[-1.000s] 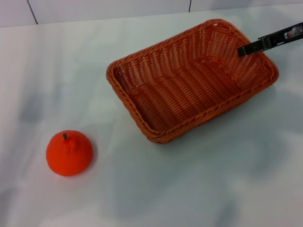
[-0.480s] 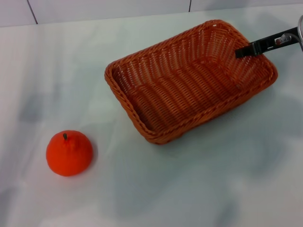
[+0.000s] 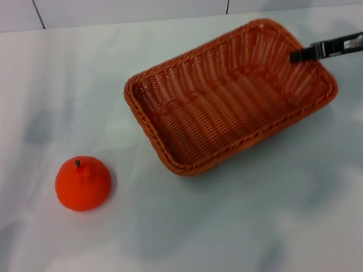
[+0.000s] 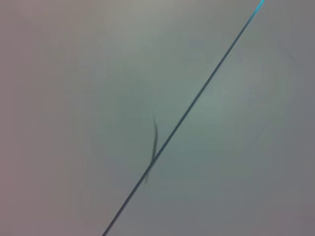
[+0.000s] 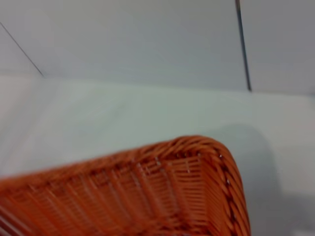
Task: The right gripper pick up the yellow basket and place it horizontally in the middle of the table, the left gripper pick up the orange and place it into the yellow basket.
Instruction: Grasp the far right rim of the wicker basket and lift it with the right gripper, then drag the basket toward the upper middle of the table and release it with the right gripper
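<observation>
The basket (image 3: 227, 107), an orange-brown woven tray, lies at an angle on the white table (image 3: 238, 226) at the middle right. My right gripper (image 3: 296, 56) reaches in from the right edge, with one black finger (image 3: 326, 49) inside the basket at its right rim; the other finger is hidden. It holds that rim. The right wrist view shows a basket corner (image 5: 197, 172) close up. The orange (image 3: 83, 183) sits on the table at the front left, stem up, well apart from the basket. My left gripper is out of view.
A white tiled wall (image 3: 130, 10) with dark seams runs along the table's far edge. The left wrist view shows only a plain pale surface crossed by a dark seam (image 4: 187, 110).
The basket has shifted and turned a little with my right gripper, and its right end looks slightly raised. The orange has not moved.
</observation>
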